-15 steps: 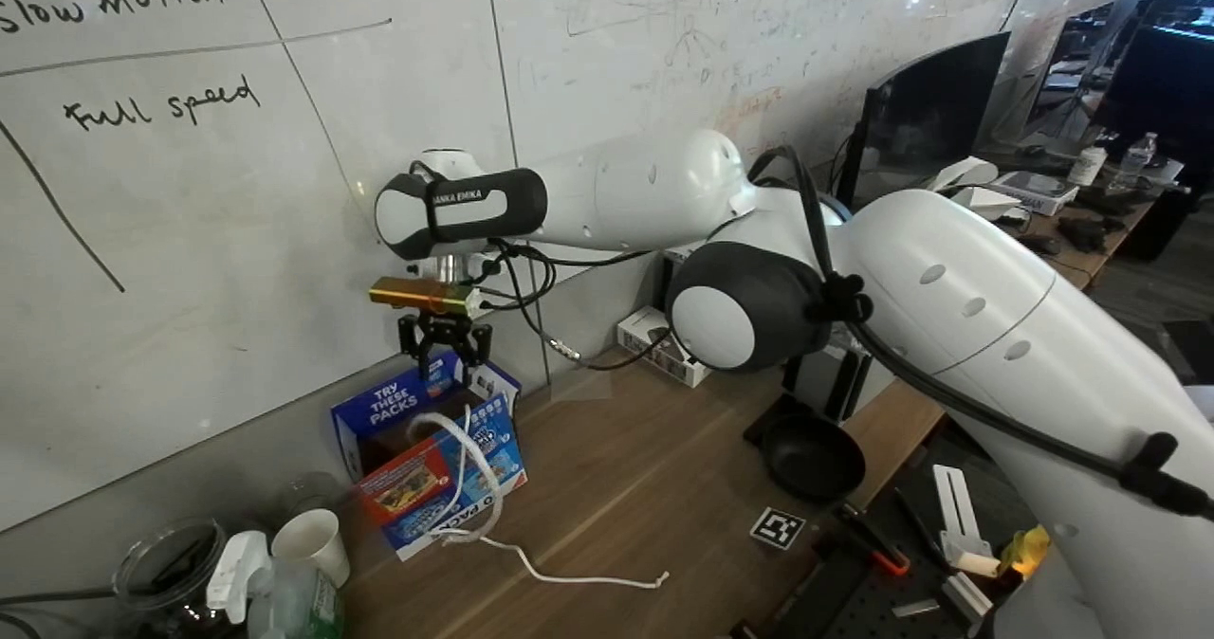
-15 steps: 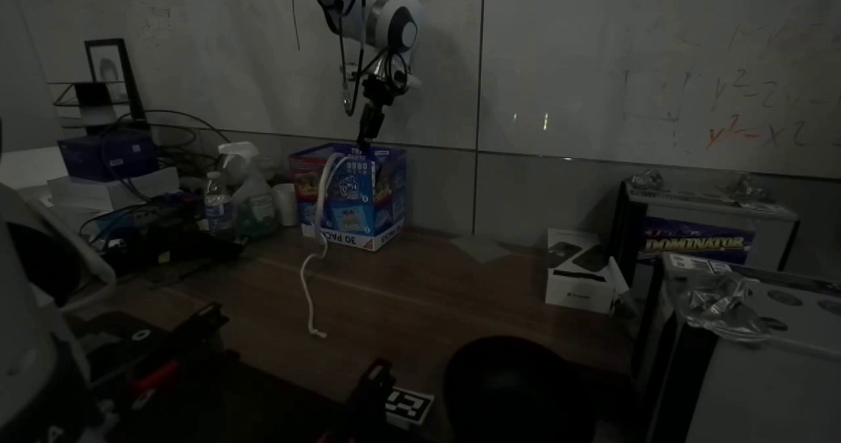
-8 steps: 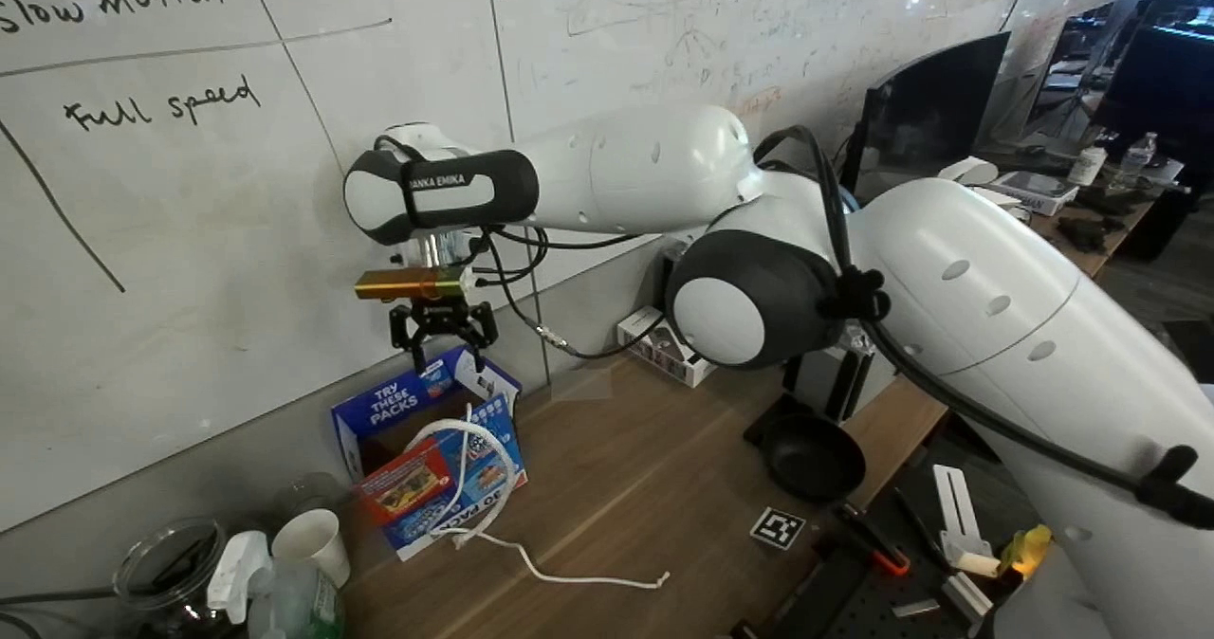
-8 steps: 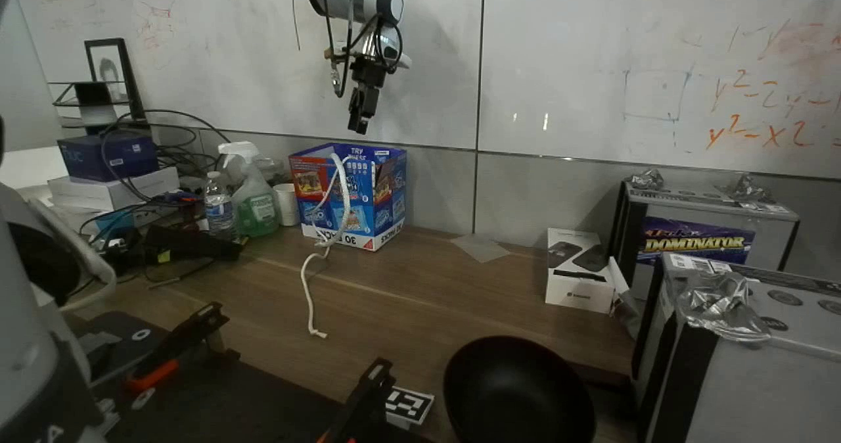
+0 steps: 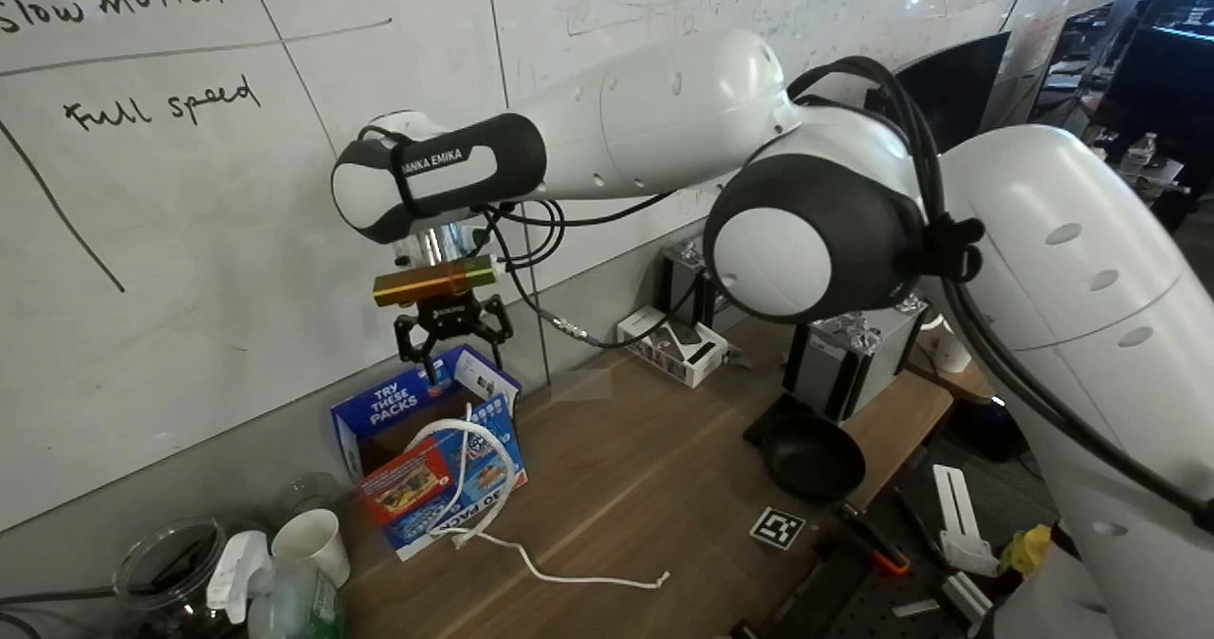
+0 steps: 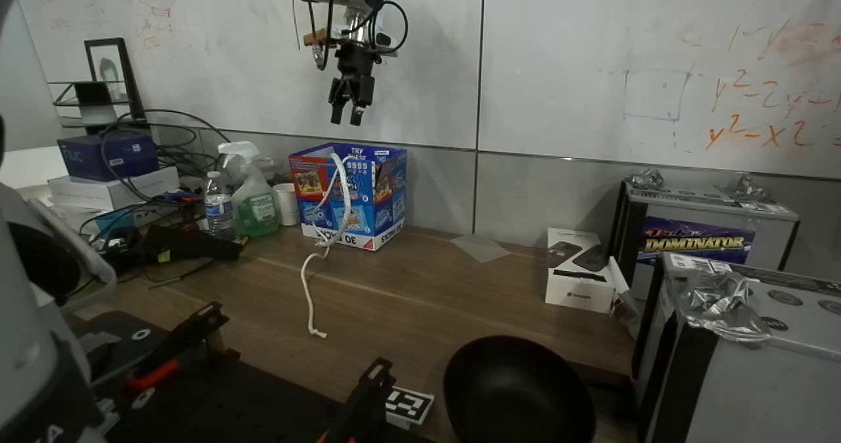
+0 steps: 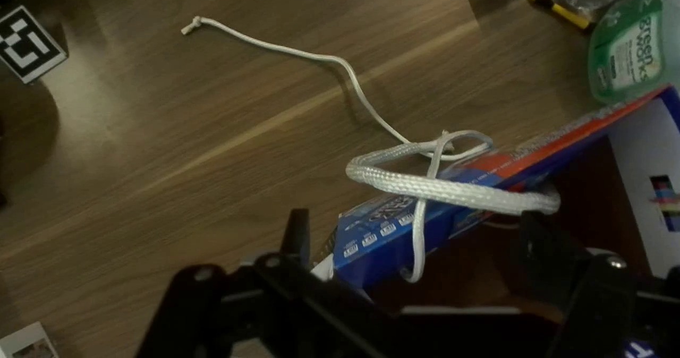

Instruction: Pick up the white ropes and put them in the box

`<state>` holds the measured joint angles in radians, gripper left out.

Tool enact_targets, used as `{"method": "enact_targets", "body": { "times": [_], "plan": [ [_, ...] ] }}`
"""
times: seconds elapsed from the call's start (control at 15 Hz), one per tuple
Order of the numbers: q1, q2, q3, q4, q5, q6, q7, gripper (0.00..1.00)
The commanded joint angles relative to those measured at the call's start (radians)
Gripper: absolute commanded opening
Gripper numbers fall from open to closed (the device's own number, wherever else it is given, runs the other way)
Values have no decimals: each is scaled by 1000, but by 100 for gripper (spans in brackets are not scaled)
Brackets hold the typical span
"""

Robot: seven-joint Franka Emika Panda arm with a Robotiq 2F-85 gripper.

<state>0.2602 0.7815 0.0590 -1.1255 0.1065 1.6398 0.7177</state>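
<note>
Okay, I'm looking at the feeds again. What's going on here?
The robot's gripper hangs open above the blue box, holding nothing. The white ropes are draped over one wall of the box: parts reach inside, the rest hangs outside, and a thin tail lies on the table. So the ropes are only partly in the box, and the job doesn't look finished.

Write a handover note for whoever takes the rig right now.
Gripper: open, holding nothing, clear above the box.
White ropes: a thick and a thin one, draped over one wall of the box; the thin one's knotted end lies on the table.
Done: both ropes reach partly inside.
Left: get the outside lengths in; gripping the draped loop and lifting it over that wall looks a likely way.
</note>
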Motion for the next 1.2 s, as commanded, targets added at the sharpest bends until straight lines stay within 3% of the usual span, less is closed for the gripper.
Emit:
{"method": "enact_targets", "body": {
  "times": [0.0,0.27,0.8,1.13],
  "plan": [
    [-10,-147,16,-243,-9,87,-136,100],
    [-11,-218,16,-431,-9,190,-299,100],
    [-83,-277,58,-860,12,453,-669,100],
    [-104,-350,99,-1146,13,748,-792,100]
  ]
}}
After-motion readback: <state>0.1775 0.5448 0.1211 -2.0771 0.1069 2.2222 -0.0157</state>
